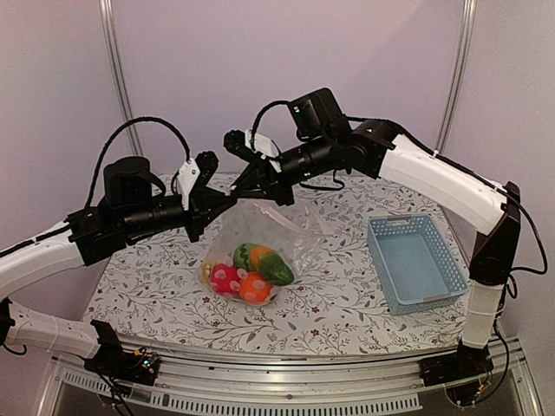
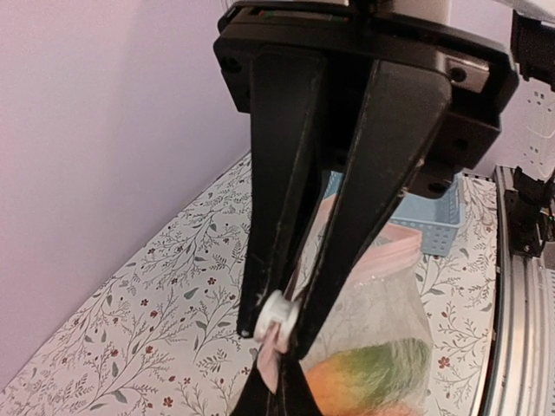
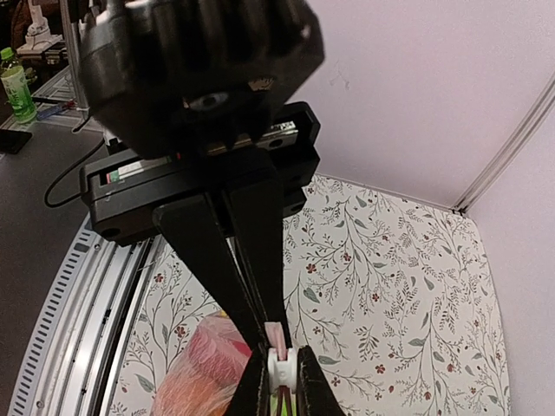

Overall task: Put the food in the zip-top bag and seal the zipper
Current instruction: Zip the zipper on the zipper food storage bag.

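Bag (image 1: 289, 230): crinkly clr plastic.

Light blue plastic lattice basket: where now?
Top view: the light blue lattice basket sits on the table's right side, right of the clear zip-top bag.

Soft even pinkish light, faint shadows, no glare — wrist views blur up close, bent lines at edges
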